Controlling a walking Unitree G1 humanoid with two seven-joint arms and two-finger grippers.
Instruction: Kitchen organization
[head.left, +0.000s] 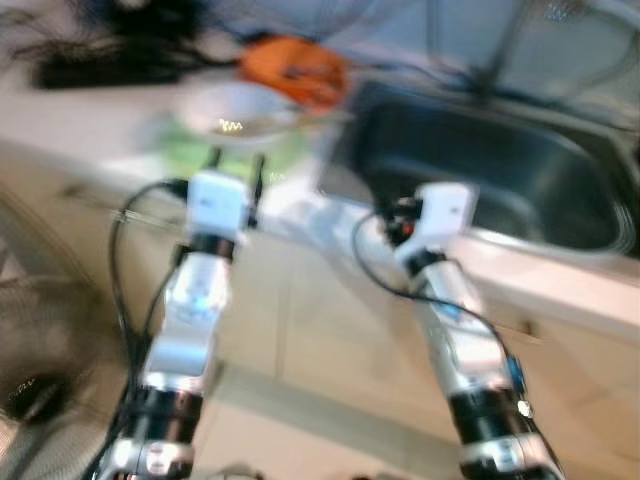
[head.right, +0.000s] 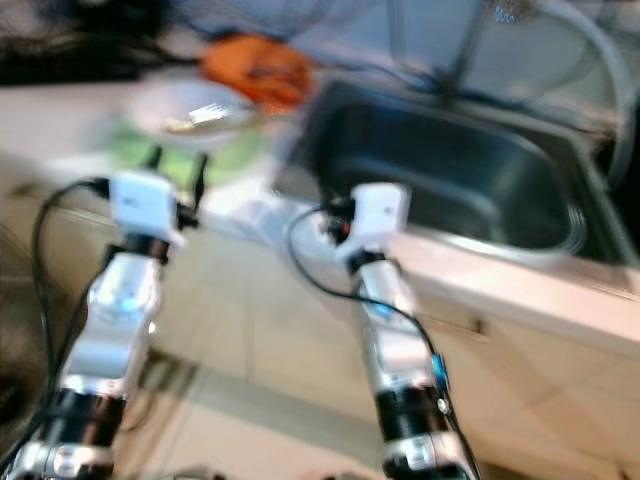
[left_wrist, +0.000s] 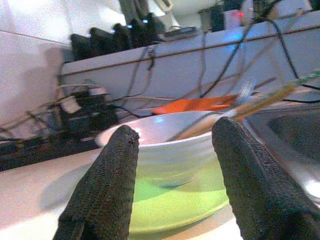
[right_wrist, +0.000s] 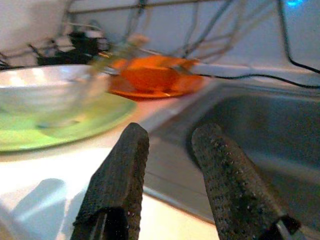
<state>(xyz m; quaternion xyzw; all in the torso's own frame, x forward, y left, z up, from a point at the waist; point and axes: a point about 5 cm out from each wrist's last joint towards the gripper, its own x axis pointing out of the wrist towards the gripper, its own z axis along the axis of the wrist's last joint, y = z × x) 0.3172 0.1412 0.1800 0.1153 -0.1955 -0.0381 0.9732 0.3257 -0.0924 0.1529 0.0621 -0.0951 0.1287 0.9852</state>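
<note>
A white bowl (head.left: 235, 110) stands on a green plate (head.left: 195, 152) on the pale counter, with a spoon and a stick-like utensil (left_wrist: 250, 102) leaning in it. Behind it lies an orange dish (head.left: 295, 68). My left gripper (head.left: 237, 160) is open at the counter's front edge, its fingers (left_wrist: 112, 180) just short of the bowl (left_wrist: 170, 145) and either side of it in the left wrist view. My right gripper (right_wrist: 171, 131) is open with nothing in it, at the counter edge near the left rim of the steel sink (head.left: 500, 170). The head views are blurred.
Black cables and a power strip (head.left: 100, 60) run along the back wall. A faucet (head.left: 500, 40) rises behind the sink. Cabinet fronts (head.left: 320, 320) drop below the counter. A dark round grille (head.left: 40, 350) stands at the lower left.
</note>
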